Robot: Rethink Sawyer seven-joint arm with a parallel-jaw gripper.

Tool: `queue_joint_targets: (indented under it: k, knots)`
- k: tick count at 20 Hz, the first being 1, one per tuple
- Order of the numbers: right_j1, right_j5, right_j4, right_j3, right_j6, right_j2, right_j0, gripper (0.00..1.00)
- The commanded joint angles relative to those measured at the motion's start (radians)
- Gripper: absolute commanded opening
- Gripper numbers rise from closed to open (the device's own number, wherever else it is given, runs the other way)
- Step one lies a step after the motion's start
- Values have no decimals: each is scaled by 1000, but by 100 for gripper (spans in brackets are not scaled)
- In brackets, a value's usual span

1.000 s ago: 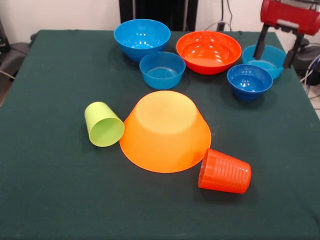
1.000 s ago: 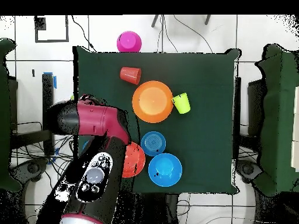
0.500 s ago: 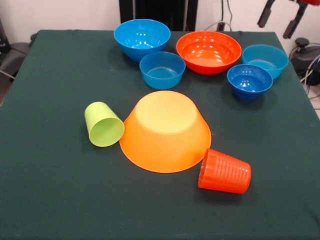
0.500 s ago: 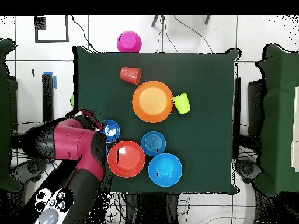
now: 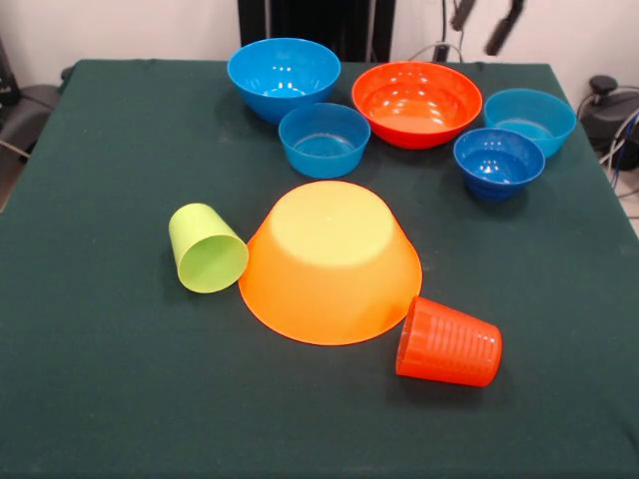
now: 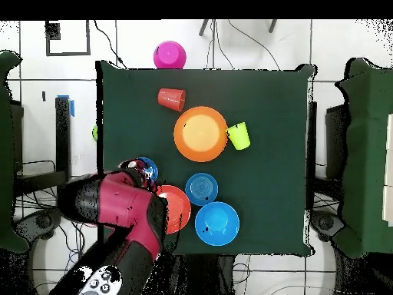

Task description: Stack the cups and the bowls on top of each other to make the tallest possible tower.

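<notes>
The large light-orange bowl (image 5: 329, 261) (image 6: 200, 134) lies upside down mid-table as the tower's base, with nothing on it. A lime-green cup (image 5: 207, 248) (image 6: 239, 135) lies on its side touching the bowl's rim. The ribbed orange cup (image 5: 449, 342) (image 6: 172, 98) lies on its side at the bowl's other side. Along the far edge stand a medium blue bowl (image 5: 284, 75), a red-orange bowl (image 5: 416, 102) and three small blue bowls (image 5: 323, 139) (image 5: 498, 160) (image 5: 529, 118). My gripper (image 5: 483, 20) hangs open and empty at the top edge, above and behind the red-orange bowl.
In the overhead view the red arm (image 6: 123, 215) covers part of the red-orange bowl (image 6: 178, 207) and lies beside a small blue bowl (image 6: 146, 167). A pink bowl (image 6: 170, 55) sits upside down just beyond the table's top edge.
In the front view the gripper rose and swung left from over the light-blue small bowl to behind the red-orange bowl. Overhead, the arm now overlaps that bowl. No bowl or cup moved.
</notes>
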Motion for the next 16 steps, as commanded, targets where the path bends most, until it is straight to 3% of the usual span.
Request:
queue_joint_targets:
  k: [1,7,10,16]
  knots:
    - [19,-117,-70,146,45,107,-91,100]
    - [50,-139,-76,148,42,126,-123,100]
    - [90,-64,-29,132,120,105,-101,100]
    - [111,-65,25,142,194,108,-88,100]
